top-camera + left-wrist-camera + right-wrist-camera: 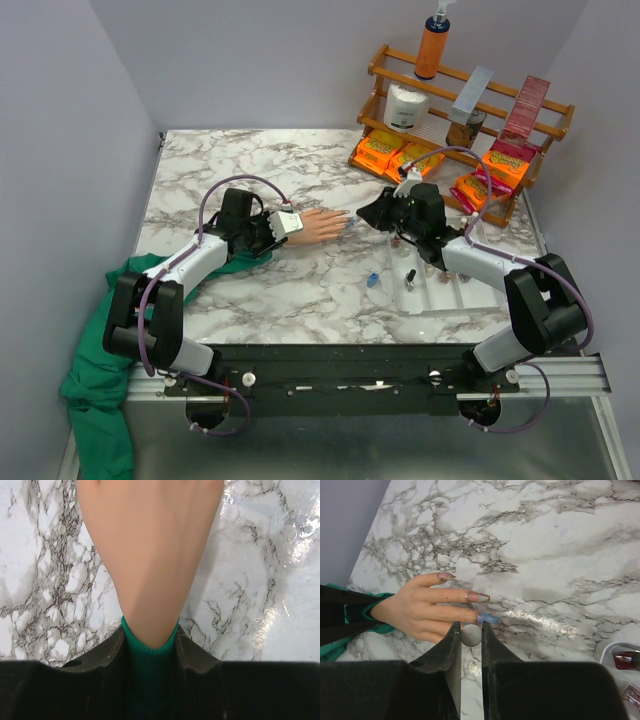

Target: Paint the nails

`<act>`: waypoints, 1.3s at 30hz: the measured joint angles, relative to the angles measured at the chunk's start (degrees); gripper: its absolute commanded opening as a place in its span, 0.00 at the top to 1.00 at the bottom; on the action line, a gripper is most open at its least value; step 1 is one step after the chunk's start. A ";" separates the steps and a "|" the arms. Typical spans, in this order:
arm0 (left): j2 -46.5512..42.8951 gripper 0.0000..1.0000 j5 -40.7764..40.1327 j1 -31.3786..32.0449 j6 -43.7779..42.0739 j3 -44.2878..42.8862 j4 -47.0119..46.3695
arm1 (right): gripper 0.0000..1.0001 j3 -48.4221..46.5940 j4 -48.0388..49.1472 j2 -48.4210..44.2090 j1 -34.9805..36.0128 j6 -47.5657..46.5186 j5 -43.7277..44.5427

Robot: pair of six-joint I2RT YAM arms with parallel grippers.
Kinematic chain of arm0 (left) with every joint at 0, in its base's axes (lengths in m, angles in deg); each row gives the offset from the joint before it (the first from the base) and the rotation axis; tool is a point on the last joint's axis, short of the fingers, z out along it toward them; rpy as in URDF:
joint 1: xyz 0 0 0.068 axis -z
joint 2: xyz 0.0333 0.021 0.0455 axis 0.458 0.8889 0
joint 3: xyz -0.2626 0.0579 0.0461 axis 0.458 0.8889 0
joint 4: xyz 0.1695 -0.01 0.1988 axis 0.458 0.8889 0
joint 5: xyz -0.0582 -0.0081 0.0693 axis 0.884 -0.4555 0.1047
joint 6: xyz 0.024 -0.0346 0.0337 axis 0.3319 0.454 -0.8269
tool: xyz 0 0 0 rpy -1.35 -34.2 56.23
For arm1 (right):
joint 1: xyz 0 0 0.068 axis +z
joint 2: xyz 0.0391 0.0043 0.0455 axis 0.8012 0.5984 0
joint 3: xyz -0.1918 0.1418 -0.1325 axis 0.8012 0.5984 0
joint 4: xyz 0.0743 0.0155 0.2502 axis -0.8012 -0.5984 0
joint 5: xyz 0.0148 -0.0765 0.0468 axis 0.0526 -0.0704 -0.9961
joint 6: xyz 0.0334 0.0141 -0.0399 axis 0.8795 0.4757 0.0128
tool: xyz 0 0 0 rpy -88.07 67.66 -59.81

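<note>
By right jaws' pinched cap (471, 635), blue nail (487, 618), left jaws clamping sleeve (150, 652)

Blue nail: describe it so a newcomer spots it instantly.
On the marble table, find the peach fake hand at centre. It points toward the right gripper; the nail closest to that gripper is blue, as is the one next to it, the others in view pinkish.

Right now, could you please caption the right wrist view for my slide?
Right gripper holding a small grey round piece close to a blue nail of the fake hand.
</note>
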 measured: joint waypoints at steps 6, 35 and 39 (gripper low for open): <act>0.02 1.00 0.02 0.00 0.00 0.00 0.00 | 0.99 0.00 -0.39 0.00 0.00 0.02 0.46; 0.02 1.00 0.22 0.00 0.02 0.00 0.20 | 0.99 -0.55 -4.31 -0.15 -0.22 0.04 3.26; 0.02 1.00 0.24 0.00 0.04 0.00 0.20 | 0.99 -0.52 -4.48 -1.03 -0.94 0.02 3.48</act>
